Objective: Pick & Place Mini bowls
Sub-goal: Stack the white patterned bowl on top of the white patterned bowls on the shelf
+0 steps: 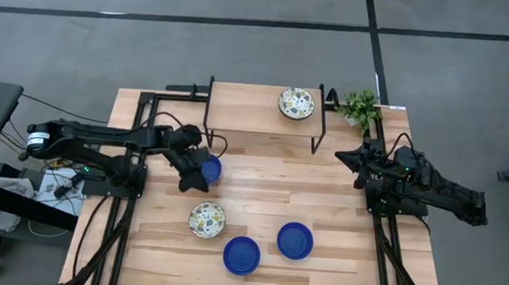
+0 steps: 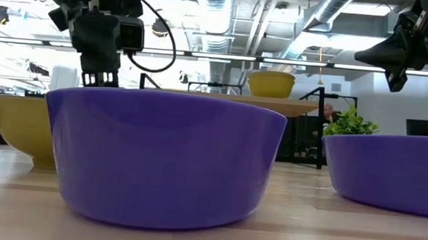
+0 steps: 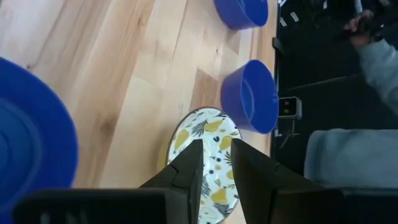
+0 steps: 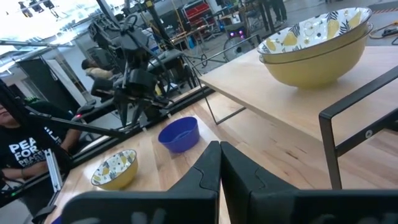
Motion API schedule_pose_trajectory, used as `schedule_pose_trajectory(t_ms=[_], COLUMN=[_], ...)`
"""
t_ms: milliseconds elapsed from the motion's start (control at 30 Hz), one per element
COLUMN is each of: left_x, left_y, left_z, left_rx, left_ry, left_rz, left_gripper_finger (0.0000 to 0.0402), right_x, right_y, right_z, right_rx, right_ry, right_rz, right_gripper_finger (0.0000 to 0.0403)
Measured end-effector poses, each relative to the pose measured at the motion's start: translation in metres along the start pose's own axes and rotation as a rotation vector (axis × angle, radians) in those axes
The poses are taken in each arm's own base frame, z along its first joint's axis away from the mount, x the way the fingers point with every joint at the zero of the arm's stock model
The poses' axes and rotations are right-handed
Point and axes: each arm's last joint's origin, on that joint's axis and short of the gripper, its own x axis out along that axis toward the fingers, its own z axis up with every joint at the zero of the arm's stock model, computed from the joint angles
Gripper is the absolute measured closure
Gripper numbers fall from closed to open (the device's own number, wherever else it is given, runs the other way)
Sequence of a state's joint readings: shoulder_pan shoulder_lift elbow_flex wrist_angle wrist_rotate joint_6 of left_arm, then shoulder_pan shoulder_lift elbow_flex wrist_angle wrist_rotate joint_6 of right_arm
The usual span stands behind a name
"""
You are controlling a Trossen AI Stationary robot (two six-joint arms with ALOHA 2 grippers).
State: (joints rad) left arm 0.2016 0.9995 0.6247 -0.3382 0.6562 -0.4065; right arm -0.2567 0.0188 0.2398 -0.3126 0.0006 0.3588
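My left gripper (image 1: 190, 183) (image 3: 216, 168) hovers over the table's left half, fingers a little apart with nothing between them. Beside it, on the table, stands a blue mini bowl (image 1: 212, 168) (image 4: 179, 134). Ahead of its fingers a patterned mini bowl (image 1: 207, 219) (image 3: 205, 143) sits on the table. Two more blue bowls (image 1: 242, 255) (image 1: 294, 240) stand nearer the near edge. Another patterned bowl (image 1: 297, 103) (image 4: 314, 43) rests on the raised shelf (image 1: 257, 111). My right gripper (image 1: 348, 155) (image 4: 219, 152) waits shut at the table's right.
The raised wooden shelf on black metal legs stands at the far middle of the table. A small green plant (image 1: 360, 107) is at the far right corner. A person in a dark shirt (image 4: 25, 155) shows beyond the table's left side. Bare wood lies between shelf and bowls.
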Motion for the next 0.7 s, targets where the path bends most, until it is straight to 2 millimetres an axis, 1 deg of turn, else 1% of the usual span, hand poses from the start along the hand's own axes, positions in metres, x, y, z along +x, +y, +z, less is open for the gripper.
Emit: schedule_pose_trajectory(t_ms=[167,267,400,467,567,633,700], left_x=[-0.001,-0.001,-0.001,0.0,0.0,0.001,0.001], left_y=[-0.002,-0.004,-0.009,-0.017,-0.039,-0.055,-0.068], left_z=[0.003,0.007,0.005,0.004,0.007,0.008,0.005], left_rx=[0.002,-0.03,-0.034,-0.016,0.046,0.08,0.11], left_ry=[-0.034,-0.058,-0.059,-0.062,-0.09,-0.094,-0.069], left_rz=[-0.016,-0.038,-0.044,-0.04,-0.028,0.003,0.071], left_gripper_finger=[0.032,0.032,0.032,0.032,0.032,0.032,0.032], right_x=[0.0,0.0,0.0,0.0,0.0,0.0,0.0], right_y=[0.0,0.0,0.0,0.0,0.0,0.0,0.0], right_z=[0.0,0.0,0.0,0.0,0.0,0.0,0.0], right_rx=[-0.001,0.0,-0.001,-0.001,-0.002,-0.003,-0.014], right_ry=[0.0,0.0,0.0,0.0,0.0,0.0,0.0], right_rz=[0.0,0.0,0.0,0.0,0.0,0.0,0.0], right_gripper_finger=[0.0403,0.0403,0.0403,0.0403,0.0403,0.0403,0.0403])
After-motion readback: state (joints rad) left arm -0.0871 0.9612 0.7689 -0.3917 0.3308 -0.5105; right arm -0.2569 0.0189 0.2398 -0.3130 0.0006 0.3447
